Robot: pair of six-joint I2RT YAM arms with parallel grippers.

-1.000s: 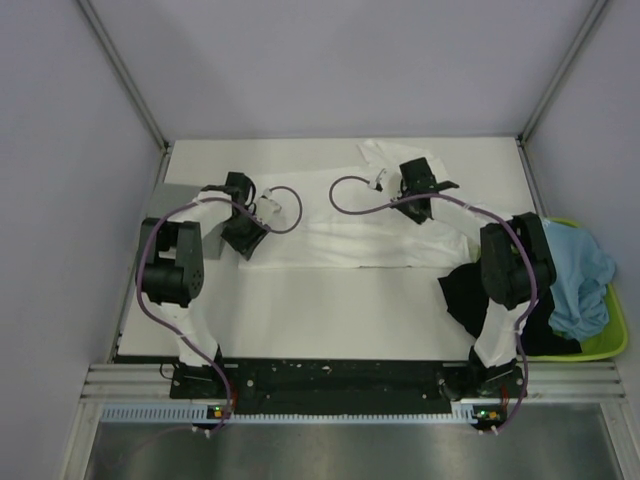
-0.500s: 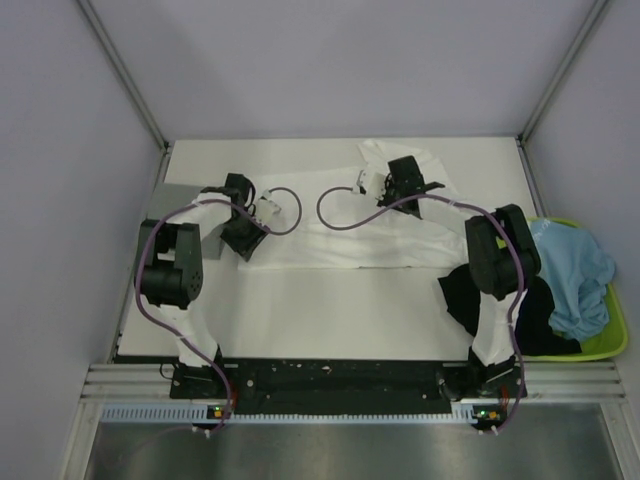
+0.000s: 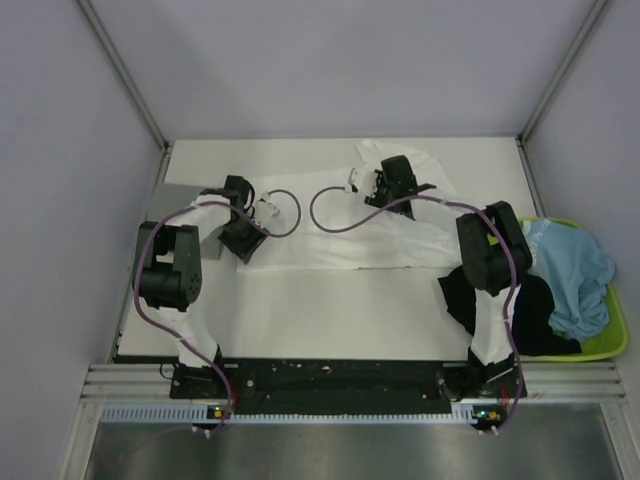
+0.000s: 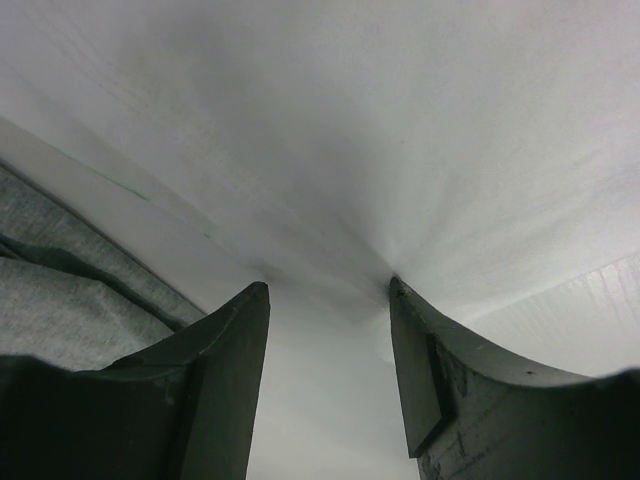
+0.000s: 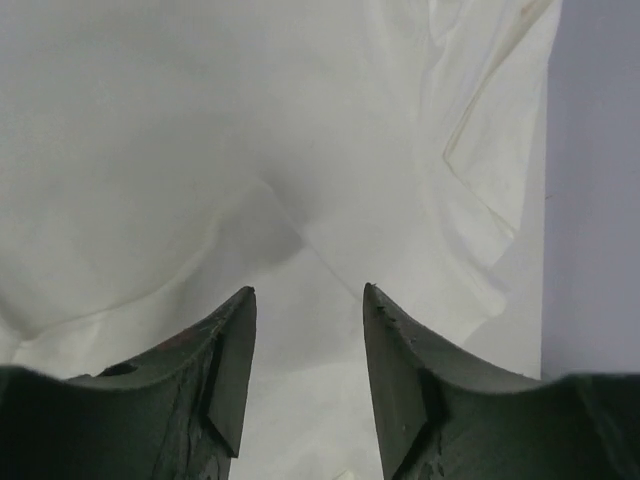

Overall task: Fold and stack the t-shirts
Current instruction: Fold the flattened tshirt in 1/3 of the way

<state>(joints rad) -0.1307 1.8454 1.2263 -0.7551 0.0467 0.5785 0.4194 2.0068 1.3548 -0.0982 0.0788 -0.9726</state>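
A white t-shirt (image 3: 340, 245) lies spread across the middle of the table, with a bunched part at the far right. My left gripper (image 3: 243, 238) is low on its left end. In the left wrist view this gripper (image 4: 328, 285) is open, its tips pressed into the white cloth (image 4: 350, 120), and a grey t-shirt (image 4: 60, 300) lies just to the left. My right gripper (image 3: 385, 185) hovers over the shirt's far part. In the right wrist view it (image 5: 309, 290) is open, with wrinkled white cloth (image 5: 200, 150) below and nothing between the fingers.
The grey t-shirt (image 3: 175, 198) lies folded at the table's left edge. A black t-shirt (image 3: 455, 295) hangs over the right edge by the right arm. A light blue t-shirt (image 3: 575, 265) is heaped in a lime-green tray (image 3: 605, 345) off the table's right side. Walls enclose the table.
My right gripper has opened, let go of the white cloth and moved left over the shirt. The left gripper stays in place and has opened slightly.
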